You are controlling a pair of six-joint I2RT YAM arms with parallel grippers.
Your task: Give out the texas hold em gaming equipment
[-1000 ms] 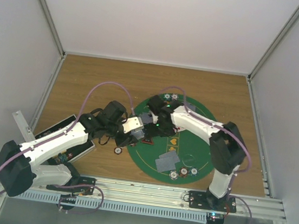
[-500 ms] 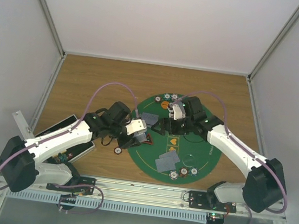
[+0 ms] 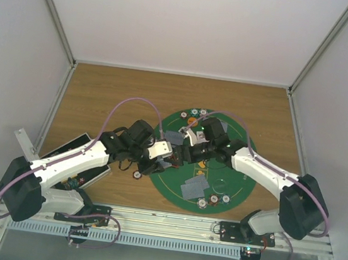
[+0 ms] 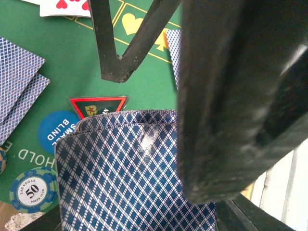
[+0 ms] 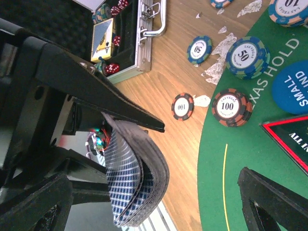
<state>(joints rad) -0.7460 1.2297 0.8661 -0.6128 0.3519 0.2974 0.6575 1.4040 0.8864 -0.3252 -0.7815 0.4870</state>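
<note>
My left gripper (image 3: 162,156) is shut on a bowed deck of playing cards (image 4: 130,168) over the left edge of the green mat (image 3: 235,175). The deck also shows edge-on in the right wrist view (image 5: 137,185). My right gripper (image 3: 181,150) is open, and in its wrist view (image 5: 154,202) the deck lies between its fingers without touching them. Under the deck lie the red-black triangle marker (image 4: 98,105), the blue small-blind disc (image 4: 57,132) and a 50 chip (image 4: 32,190). Two 100 chips (image 5: 233,107) (image 5: 183,106) and a 50 stack (image 5: 247,57) lie at the mat's edge.
The open black case (image 3: 75,162) with dice lies left on the wood, and it shows in the right wrist view (image 5: 125,38). Dealt cards (image 3: 194,186) and chips (image 3: 213,200) sit at the mat's near side. More cards (image 3: 174,136) and chips (image 3: 194,113) sit at its far side.
My right gripper, already near the deck, rose, turned and shifted slightly left. My left gripper shifted slightly right, still holding the deck.
</note>
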